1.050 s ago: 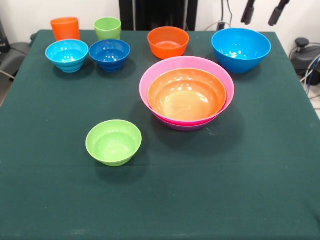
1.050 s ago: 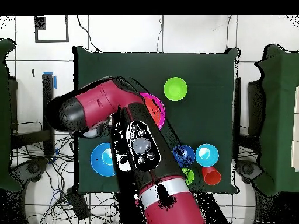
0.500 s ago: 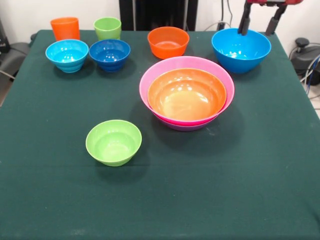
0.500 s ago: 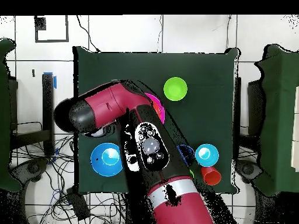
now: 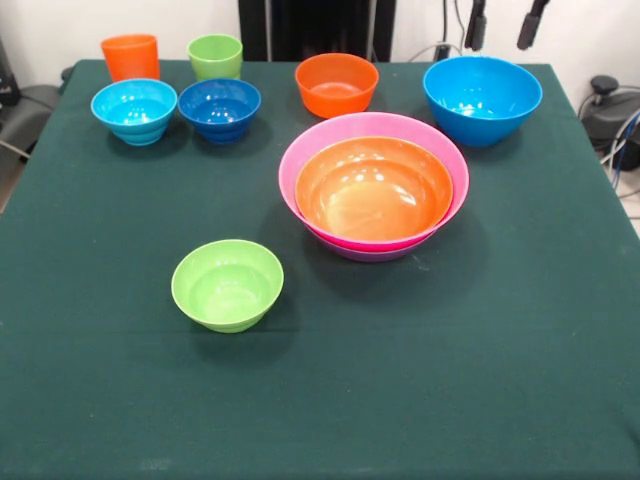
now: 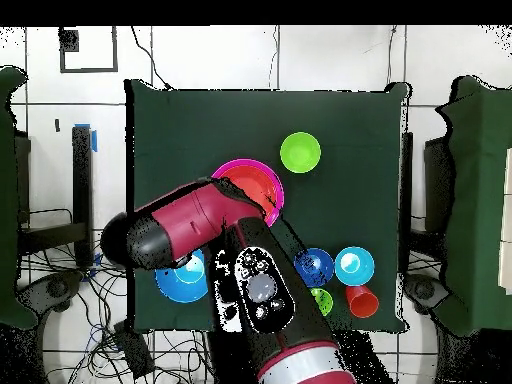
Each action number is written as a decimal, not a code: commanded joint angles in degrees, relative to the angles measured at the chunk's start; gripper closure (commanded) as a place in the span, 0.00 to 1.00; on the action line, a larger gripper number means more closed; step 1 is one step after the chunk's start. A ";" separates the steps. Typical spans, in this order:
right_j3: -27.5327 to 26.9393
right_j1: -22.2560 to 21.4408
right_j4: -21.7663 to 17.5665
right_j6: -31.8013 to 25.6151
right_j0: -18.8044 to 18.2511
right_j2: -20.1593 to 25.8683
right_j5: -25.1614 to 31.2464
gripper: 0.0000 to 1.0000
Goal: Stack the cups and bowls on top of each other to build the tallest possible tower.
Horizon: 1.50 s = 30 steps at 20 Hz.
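The tower stands mid-table: a wide shallow orange bowl (image 5: pixel 373 192) nested in a pink bowl (image 5: pixel 296 170), with a purple bowl's edge (image 5: pixel 372 255) showing beneath; from overhead the tower (image 6: pixel 255 183) is partly under the arm. My gripper (image 5: pixel 503 25) hangs open and empty above the big blue bowl (image 5: pixel 482 98), only its two dark fingers showing. Along the far edge sit the orange cup (image 5: pixel 130 56), green cup (image 5: pixel 215 55), light-blue bowl (image 5: pixel 134 109), dark-blue bowl (image 5: pixel 219 108) and small orange bowl (image 5: pixel 337 83). A lime-green bowl (image 5: pixel 227 284) stands alone nearer the front.
A dark green cloth (image 5: pixel 450 380) covers the table. Cables and grey equipment (image 5: pixel 605 100) lie off its right edge. From overhead, the red arm (image 6: pixel 200 225) covers part of the big blue bowl (image 6: pixel 183 282) and hides the gripper.
The gripper dipped toward the big blue bowl's rim, then rose again and shifted slightly left in the front view. It stayed open and empty. No bowl or cup moved.
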 commanded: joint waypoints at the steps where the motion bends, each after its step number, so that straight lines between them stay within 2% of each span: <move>1: 9.41 -2.04 1.29 1.92 0.20 -0.19 -3.89 0.00; 4: 10.23 -4.01 1.45 1.76 0.85 -0.51 -3.19 0.00; 9: 8.08 -6.37 1.86 -0.66 1.14 -0.19 1.26 0.00; 15: 6.34 -5.77 3.47 -0.95 0.98 0.34 2.61 0.00; 16: 6.47 -5.65 4.11 -0.62 0.72 0.47 2.06 0.00; 18: 8.98 -4.23 7.45 1.31 -0.62 1.63 -2.52 0.00; 22: 10.88 -2.62 8.25 0.65 -1.94 2.47 -7.39 0.00; 27: 12.52 -0.16 7.18 -0.41 -3.40 2.79 -12.25 0.00; 30: 12.04 2.84 3.70 0.30 -2.83 0.74 -16.06 0.00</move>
